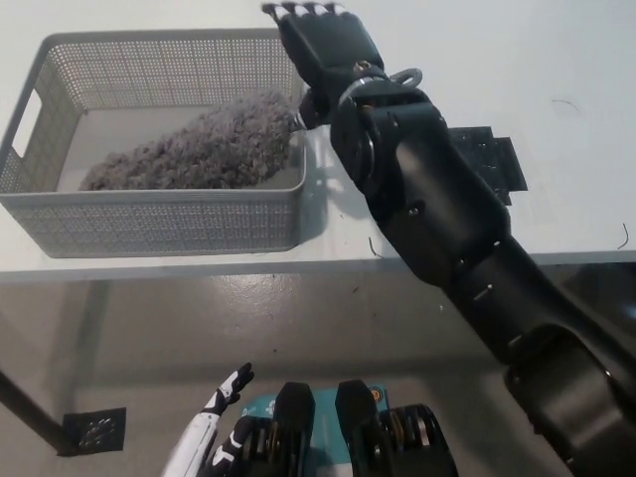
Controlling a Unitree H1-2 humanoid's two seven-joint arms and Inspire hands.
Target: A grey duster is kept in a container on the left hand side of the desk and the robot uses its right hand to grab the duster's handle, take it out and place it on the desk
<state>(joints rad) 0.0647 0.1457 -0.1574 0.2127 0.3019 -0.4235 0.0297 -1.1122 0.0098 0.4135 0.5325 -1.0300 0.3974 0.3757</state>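
The grey duster point(194, 151) lies inside the perforated grey container point(149, 224), which sits on the white desk point(556, 60) toward 10 o'clock in the head view. Its fluffy head runs diagonally from the container's lower-left floor up toward the right wall, reaching the rim near the container's 2 o'clock corner. The handle is almost wholly hidden; only its grey looped end shows, just right of the black right wrist. That hand is at 12 o'clock, above the container's right wall, with its back turned to the camera and its fingers point(298, 10) stretched side by side toward the top edge. Whether it is clasping the handle underneath I cannot tell, since the palm side is out of sight. The black right arm point(447, 238) slants down from the hand to 5 o'clock, crossing the desk edge. The white left hand point(227, 390) rests low at 7 o'clock, below the desk, fingers spread and holding nothing.
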